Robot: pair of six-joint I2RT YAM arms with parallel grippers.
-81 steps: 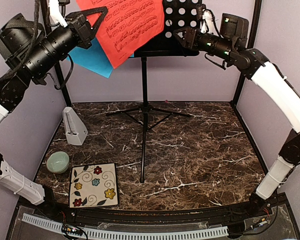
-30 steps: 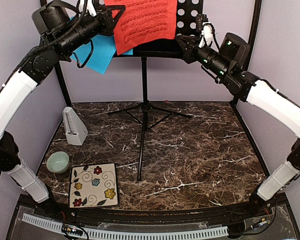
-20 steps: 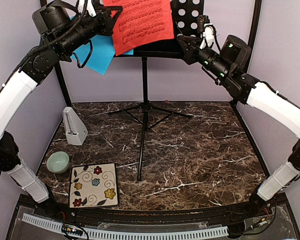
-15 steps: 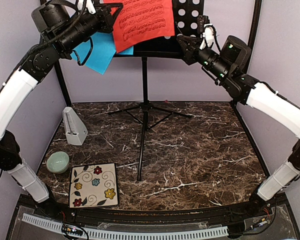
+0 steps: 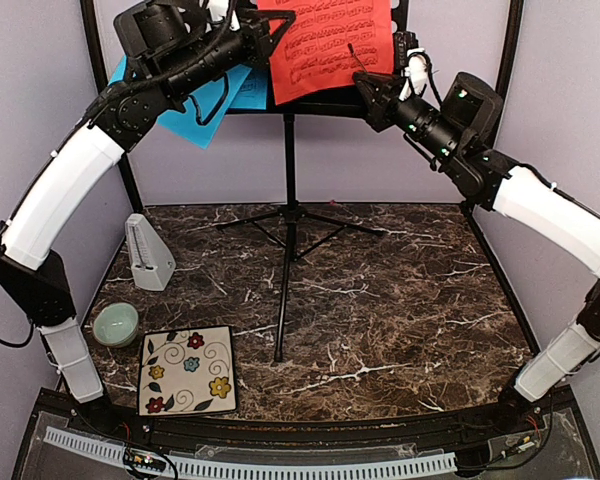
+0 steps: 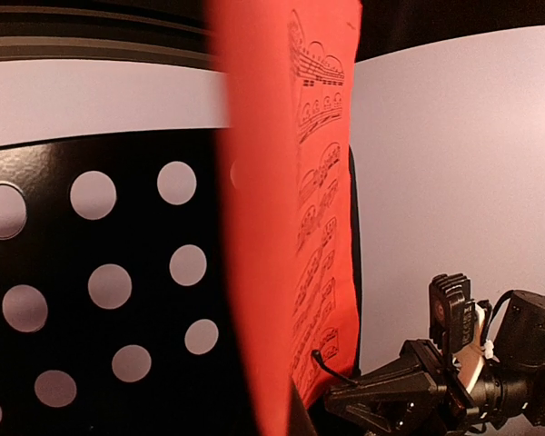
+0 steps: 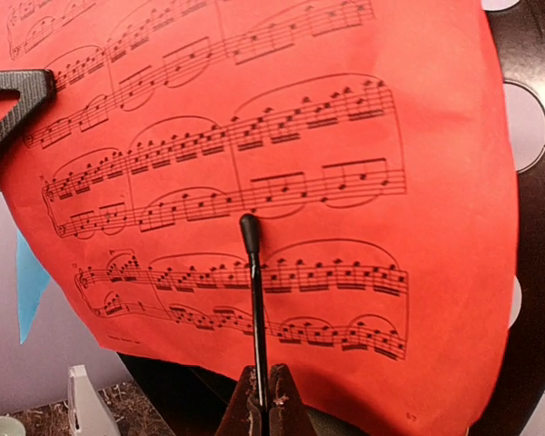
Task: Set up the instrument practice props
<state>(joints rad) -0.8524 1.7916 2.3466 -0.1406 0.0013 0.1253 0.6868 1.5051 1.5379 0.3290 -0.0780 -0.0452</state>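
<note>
The black perforated music stand point(image 5: 288, 190) stands on thin tripod legs at the back centre. My left gripper point(image 5: 268, 22) is shut on the left edge of the red sheet point(image 5: 332, 45) and holds it against the stand's desk. In the left wrist view the red sheet point(image 6: 286, 227) is edge-on beside the perforated desk point(image 6: 91, 272). My right gripper point(image 5: 368, 88) point(image 7: 262, 400) is shut on the stand's thin page-holder wire point(image 7: 252, 272), which lies in front of the red sheet point(image 7: 254, 118). The blue sheet point(image 5: 195, 100) hangs at the desk's left. The whitish metronome point(image 5: 148, 252) stands at the left.
A pale green bowl point(image 5: 115, 323) and a floral tile point(image 5: 187, 369) lie at the front left of the marble table point(image 5: 400, 300). Black frame posts point(image 5: 490, 120) stand at the back corners, close to both raised arms.
My left arm has carried the red sheet rightward across the stand's desk, behind the wire. My right gripper has barely moved and has closed on the wire.
</note>
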